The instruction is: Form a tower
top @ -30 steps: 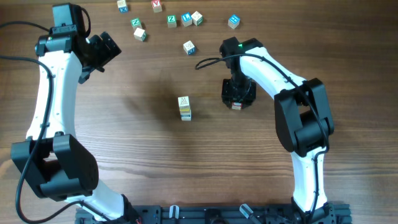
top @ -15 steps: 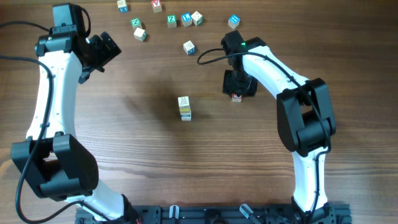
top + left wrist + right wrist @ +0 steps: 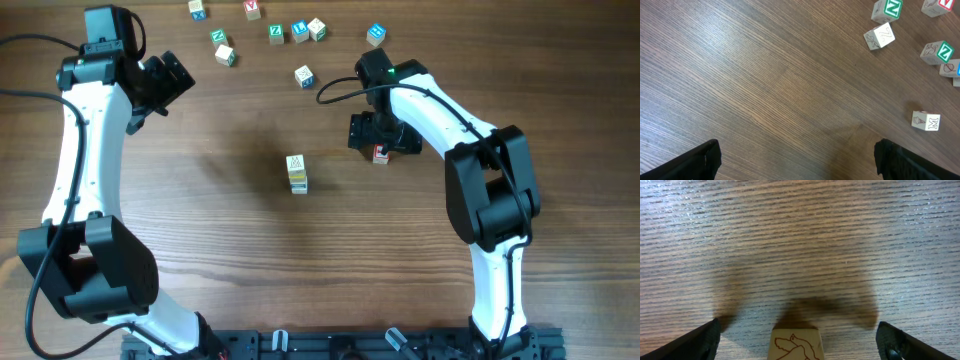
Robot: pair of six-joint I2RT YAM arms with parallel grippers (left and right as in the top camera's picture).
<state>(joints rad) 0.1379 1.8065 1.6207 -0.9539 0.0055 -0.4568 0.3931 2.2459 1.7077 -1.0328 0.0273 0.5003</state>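
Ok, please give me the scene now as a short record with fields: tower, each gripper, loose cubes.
tower: short stack near the middle, standing alone, yellow face showing
right gripper: open, fingers either side of the red-faced cube, touching neither side
left gripper: open, holding nothing, at the far left
loose cubes: several scattered along the far edge

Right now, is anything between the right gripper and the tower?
No, nothing visible. Only bare table lies between the right gripper and the tower. One cube sits between its open jaws, not in the path.
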